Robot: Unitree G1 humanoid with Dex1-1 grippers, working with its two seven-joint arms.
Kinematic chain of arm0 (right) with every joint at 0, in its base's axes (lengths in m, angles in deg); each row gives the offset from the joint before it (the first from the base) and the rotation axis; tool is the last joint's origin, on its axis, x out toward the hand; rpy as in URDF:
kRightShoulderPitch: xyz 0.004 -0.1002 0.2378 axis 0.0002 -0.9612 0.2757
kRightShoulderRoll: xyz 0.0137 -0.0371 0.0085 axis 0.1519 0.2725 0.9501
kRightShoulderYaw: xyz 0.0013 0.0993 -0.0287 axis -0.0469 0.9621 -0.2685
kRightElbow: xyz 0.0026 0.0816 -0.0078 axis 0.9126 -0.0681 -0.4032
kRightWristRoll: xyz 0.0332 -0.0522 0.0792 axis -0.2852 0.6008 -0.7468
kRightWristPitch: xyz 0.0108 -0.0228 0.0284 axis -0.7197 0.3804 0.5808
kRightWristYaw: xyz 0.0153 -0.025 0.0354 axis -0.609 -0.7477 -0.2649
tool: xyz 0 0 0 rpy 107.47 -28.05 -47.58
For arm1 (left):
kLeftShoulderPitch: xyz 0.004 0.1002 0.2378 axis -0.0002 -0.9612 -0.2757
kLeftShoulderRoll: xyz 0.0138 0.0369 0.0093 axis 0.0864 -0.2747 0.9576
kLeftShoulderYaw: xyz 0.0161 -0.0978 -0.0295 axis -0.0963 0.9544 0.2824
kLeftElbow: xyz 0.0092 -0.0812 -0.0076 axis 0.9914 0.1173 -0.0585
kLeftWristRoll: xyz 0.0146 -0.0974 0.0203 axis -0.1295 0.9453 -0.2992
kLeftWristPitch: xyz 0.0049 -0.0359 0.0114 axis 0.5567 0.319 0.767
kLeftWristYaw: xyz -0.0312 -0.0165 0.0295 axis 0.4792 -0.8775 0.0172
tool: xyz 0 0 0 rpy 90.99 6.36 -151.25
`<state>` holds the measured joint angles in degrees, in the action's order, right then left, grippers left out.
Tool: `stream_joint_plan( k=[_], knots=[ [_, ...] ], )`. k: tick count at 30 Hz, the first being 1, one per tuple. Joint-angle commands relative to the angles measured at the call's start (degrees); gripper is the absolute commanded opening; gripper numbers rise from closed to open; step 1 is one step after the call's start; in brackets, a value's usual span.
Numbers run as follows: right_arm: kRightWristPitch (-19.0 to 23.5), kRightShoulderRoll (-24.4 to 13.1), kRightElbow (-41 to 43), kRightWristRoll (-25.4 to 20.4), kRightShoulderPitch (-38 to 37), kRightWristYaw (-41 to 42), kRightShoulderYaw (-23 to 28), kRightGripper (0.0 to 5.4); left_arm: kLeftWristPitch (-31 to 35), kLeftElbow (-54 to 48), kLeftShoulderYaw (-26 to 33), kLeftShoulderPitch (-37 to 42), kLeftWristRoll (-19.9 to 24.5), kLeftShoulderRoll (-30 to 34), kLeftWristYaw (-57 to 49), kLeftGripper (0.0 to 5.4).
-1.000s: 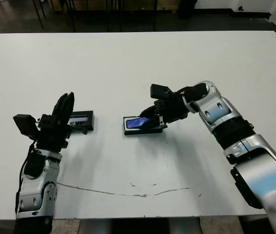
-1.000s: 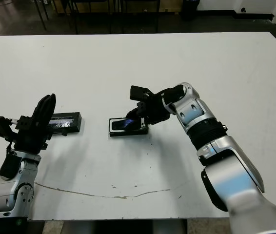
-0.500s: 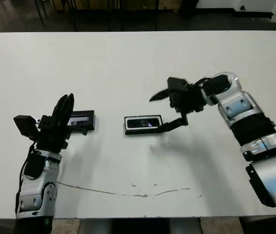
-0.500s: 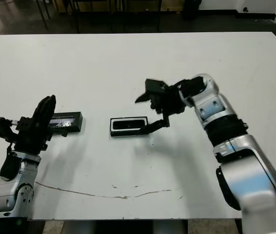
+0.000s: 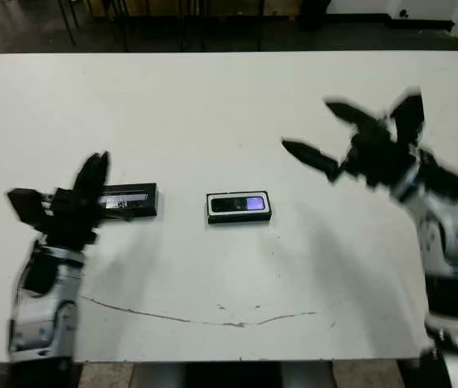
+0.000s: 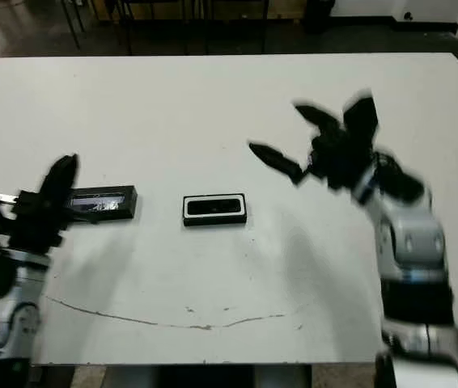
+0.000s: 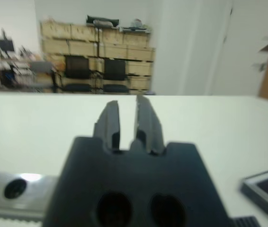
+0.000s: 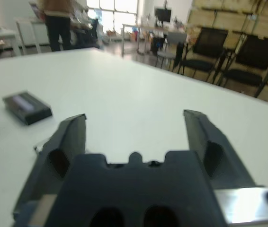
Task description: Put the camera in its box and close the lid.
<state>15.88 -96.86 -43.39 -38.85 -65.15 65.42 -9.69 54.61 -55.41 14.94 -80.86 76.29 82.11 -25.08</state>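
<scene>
White table (image 5: pixel 213 97) carried the box (image 5: pixel 239 207) near its centre, with the camera (image 5: pixel 242 204) lying inside it, lens window glinting purple-blue. To the box's left, well apart, lay the lid (image 5: pixel 132 200). Beside the lid's far end hovered the left gripper (image 5: pixel 91 174), fingers nearly together. Right of the box, the right gripper (image 5: pixel 350 137) hung blurred above the table, fingers spread wide, empty.
</scene>
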Motion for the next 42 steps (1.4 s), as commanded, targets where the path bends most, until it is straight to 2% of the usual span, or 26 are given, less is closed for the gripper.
stream_joint_plan(
  k=[1,5,10,12,15,20,22,26,32,38,42],
  knots=[
    [2.5,-2.1,3.7,-1.8,-3.4,-0.2,-0.1,3.2,4.7,2.2,0.8,3.2,-2.9,6.8,0.6,0.0],
    [2.2,-2.2,6.5,-4.3,-5.6,-0.6,0.1,2.3,11.0,0.3,0.0,7.5,-4.8,16.2,4.5,0.0],
    [0.1,-1.0,8.6,-5.7,-6.9,-2.4,0.1,1.14,20.4,-2.7,-2.4,15.2,-4.1,26.4,12.6,0.0],
    [-0.2,-0.8,8.8,-5.9,-6.8,-3.2,0.0,0.67,24.5,-2.1,-4.2,18.6,-4.5,28.5,14.3,0.0],
    [1.0,-1.6,9.7,-6.4,-6.5,-4.3,0.1,0.02,28.6,1.9,-9.9,24.3,-8.1,31.4,18.2,0.0],
    [0.2,-1.5,10.2,-6.4,-6.8,-6.6,0.9,0.02,29.6,14.7,-22.5,35.6,-15.9,33.9,31.3,0.0],
    [-1.5,-0.7,9.9,-6.0,-7.2,-8.0,1.2,0.02,29.4,22.7,-28.1,41.5,-19.1,33.4,39.2,0.0],
    [-0.9,-0.5,10.7,-6.6,-7.9,-10.1,1.6,0.02,28.4,36.2,-36.5,50.3,-25.6,30.0,49.4,0.0],
    [-0.7,-1.1,11.2,-7.5,-9.1,-10.3,1.6,0.02,23.5,43.2,-40.8,51.8,-31.8,26.2,50.8,0.0],
    [-0.5,-1.3,12.0,-7.4,-10.1,-10.7,1.0,0.02,26.2,45.6,-41.9,50.0,-35.5,23.9,49.5,0.0],
    [-1.1,-1.2,12.0,-7.3,-10.6,-10.4,0.6,0.02,27.9,44.4,-40.9,47.4,-36.1,24.4,48.0,0.0]
  ],
)
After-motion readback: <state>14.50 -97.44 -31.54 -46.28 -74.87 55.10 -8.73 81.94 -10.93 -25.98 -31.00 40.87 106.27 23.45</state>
